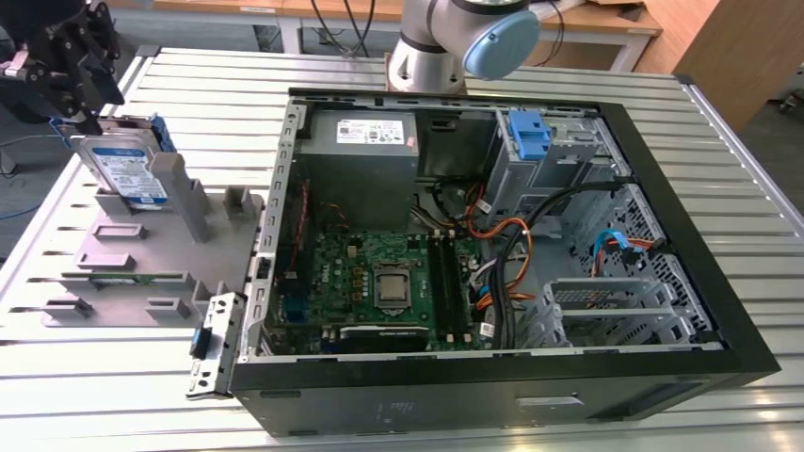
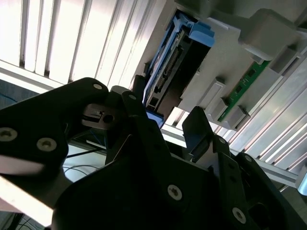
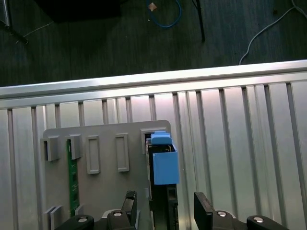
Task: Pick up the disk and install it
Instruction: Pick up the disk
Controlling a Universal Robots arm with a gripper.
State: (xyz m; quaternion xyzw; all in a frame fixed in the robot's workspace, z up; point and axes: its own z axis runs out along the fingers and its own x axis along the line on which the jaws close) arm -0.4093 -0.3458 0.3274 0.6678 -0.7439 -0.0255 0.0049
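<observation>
The disk [image 1: 127, 173] stands on edge in a slot of the grey fixture plate [image 1: 120, 254] at the exterior view's left, its white-and-blue label facing out and blue rails along its sides. My gripper [image 1: 83, 124] hangs just above its upper end. In the first wrist view the gripper [image 3: 165, 208] is open, one black finger on each side of the disk [image 3: 164, 167], with a gap between each finger and the rails. The second wrist view shows the same straddle: gripper [image 2: 165, 112] around the end of the disk [image 2: 175, 67].
An open computer case [image 1: 703, 372] lies to the exterior view's right, with a motherboard [image 1: 377, 282], a grey power supply box [image 1: 364, 137], loose cables and a bare blue bracket [image 1: 532, 137] in the drive cage. A green memory stick [image 3: 73, 172] sits in the fixture. The table edge [image 3: 144, 79] is close by.
</observation>
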